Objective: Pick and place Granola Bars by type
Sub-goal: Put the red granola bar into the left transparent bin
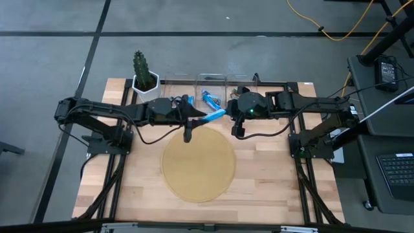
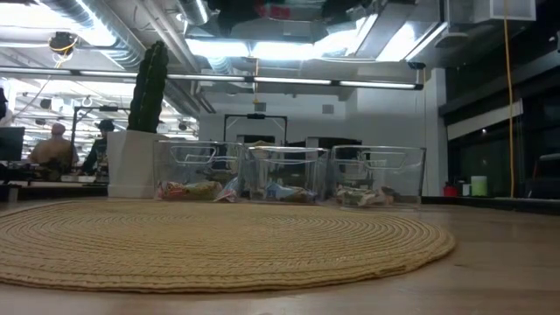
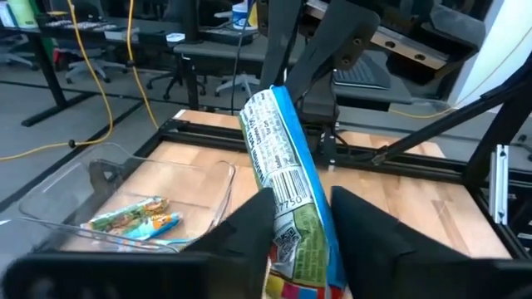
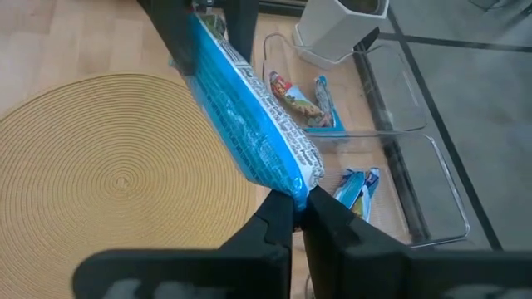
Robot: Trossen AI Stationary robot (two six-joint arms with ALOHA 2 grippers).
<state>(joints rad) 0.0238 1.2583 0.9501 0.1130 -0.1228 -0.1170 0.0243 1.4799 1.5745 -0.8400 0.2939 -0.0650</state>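
A blue-wrapped granola bar [image 1: 214, 116] hangs in the air over the far edge of the round woven mat [image 1: 198, 162], stretched between my two grippers. My left gripper [image 3: 301, 228] comes from the table's left and is shut on one end. My right gripper [image 4: 298, 206] comes from the right and is shut on the other end. Further bars lie in the clear bins [image 2: 284, 175] at the far edge: green and red ones [image 3: 133, 220] in one, blue ones [image 4: 357, 187] in another. My left gripper pinches the bar's left end [image 3: 291, 245] between its two fingers [image 3: 245, 228], coming nearly level from the table's left and lying along the bar. The bar rises away from the fingers, clear of the table. My right gripper pinches the crimped seam at the bar's right end [image 4: 302, 181] between its fingertips [image 4: 278, 212], slanting down from the table's right. The bar runs straight away from the fingers toward the left gripper, lifted clear of the mat.
Three clear bins [image 1: 211, 87] stand in a row along the far edge. Left of them is a cactus in a white pot [image 1: 143, 76]. The woven mat [image 2: 219, 236] covers the table's middle. Bare wood lies at the near edge and beside the mat.
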